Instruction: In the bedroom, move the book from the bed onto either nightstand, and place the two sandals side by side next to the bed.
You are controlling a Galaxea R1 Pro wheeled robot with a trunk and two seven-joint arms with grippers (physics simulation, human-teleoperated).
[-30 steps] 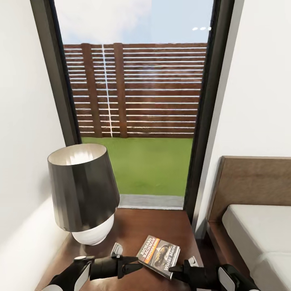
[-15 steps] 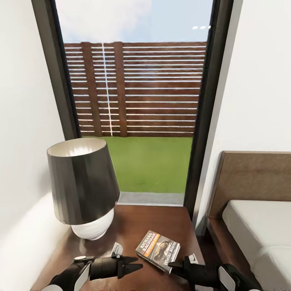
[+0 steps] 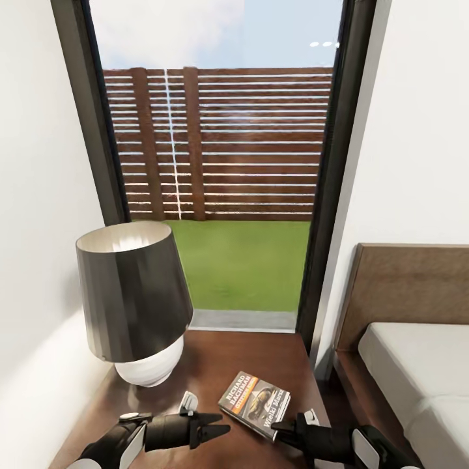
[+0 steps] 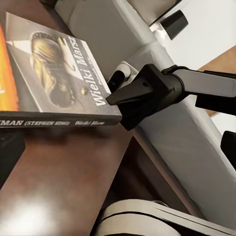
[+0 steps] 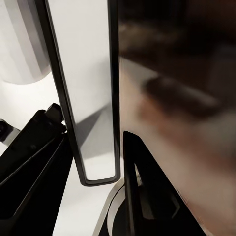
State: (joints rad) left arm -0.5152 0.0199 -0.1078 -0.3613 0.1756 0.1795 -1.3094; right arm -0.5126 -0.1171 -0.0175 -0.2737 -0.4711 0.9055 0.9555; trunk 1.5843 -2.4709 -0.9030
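White walls [image 3: 39,163], tall window [image 3: 221,163]

book [image 3: 255,404] just over nightstand [image 3: 260,355]; lamp [image 3: 133,299] left | bed [image 3: 417,371] right

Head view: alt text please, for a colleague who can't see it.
A thin dark-grey paperback book is held just over the glossy reddish-brown wooden nightstand, in the right gripper, near the left gripper. A dark-shaded lamp stands left; the off-white bed is right.

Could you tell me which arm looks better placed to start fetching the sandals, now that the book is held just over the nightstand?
Neither clearly; no sandals are in view. The right gripper holds the book just over the nightstand; only the left hovers by it. Tentatively the left gripper, which is empty, though it is nearer the lamp.
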